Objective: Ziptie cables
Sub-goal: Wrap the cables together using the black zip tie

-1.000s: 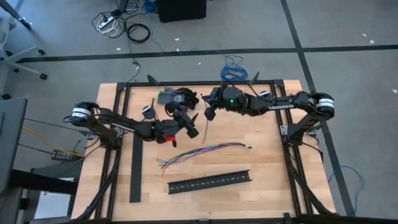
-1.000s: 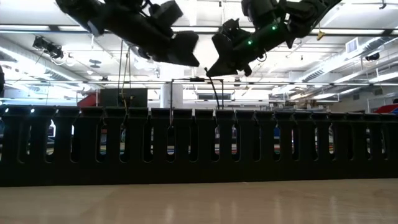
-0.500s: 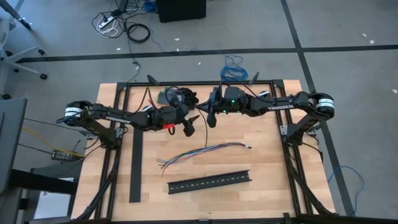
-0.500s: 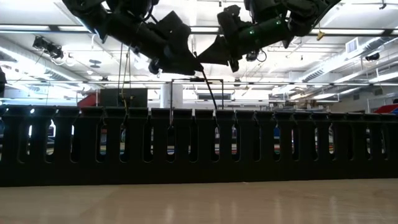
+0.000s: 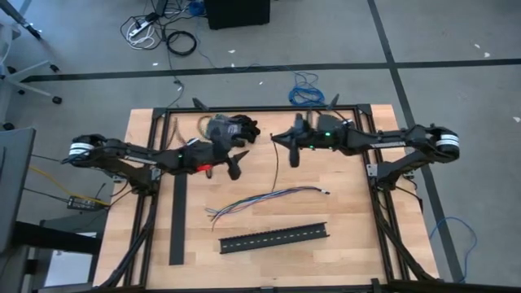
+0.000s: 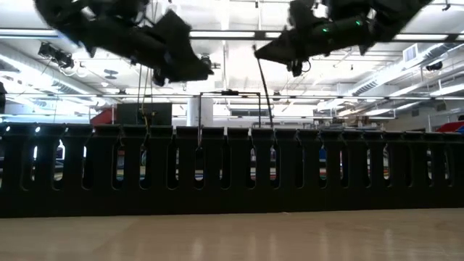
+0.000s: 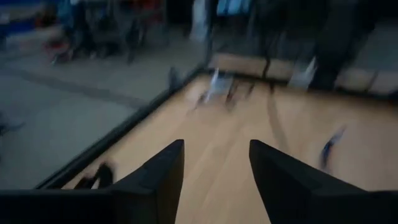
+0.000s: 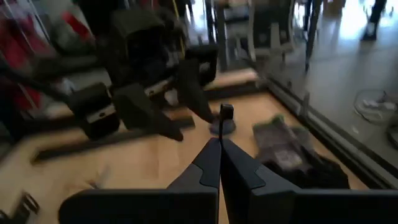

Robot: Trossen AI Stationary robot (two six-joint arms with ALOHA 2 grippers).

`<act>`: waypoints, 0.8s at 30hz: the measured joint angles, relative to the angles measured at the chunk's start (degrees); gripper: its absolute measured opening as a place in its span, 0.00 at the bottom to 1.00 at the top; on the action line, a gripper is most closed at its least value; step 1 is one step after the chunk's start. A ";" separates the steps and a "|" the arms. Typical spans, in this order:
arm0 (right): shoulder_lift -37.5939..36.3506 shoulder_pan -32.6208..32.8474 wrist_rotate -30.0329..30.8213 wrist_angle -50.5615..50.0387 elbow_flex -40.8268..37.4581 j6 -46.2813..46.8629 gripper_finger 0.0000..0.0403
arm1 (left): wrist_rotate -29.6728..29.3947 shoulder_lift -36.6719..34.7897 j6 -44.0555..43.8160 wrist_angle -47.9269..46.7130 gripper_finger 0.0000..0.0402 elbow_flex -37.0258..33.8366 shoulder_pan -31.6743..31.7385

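Right hand [image 5: 282, 137] pinched closed on a black ziptie [image 5: 276, 153], raised near worktop [image 5: 350, 212] far edge. Left hand [image 5: 234, 167] fingers parted, holding nothing. Cables [image 5: 264, 198] lie mid-worktop beside slotted channel [image 5: 273, 237].

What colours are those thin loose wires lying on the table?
The wires are blue, green, grey and white, seen best in the high view.

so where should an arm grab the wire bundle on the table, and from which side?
Probably mid-length on the cables, where the wires run close together; the left end is splayed and would slip apart. They lie flat on the table, so come straight down with fingers straddling the bundle. The left gripper, open, is nearer; the right gripper is shut on a zip tie.
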 joint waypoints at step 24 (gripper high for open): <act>19.51 2.25 -14.87 23.65 7.78 8.80 0.00 | 14.61 6.43 -5.09 34.30 0.42 -8.02 0.92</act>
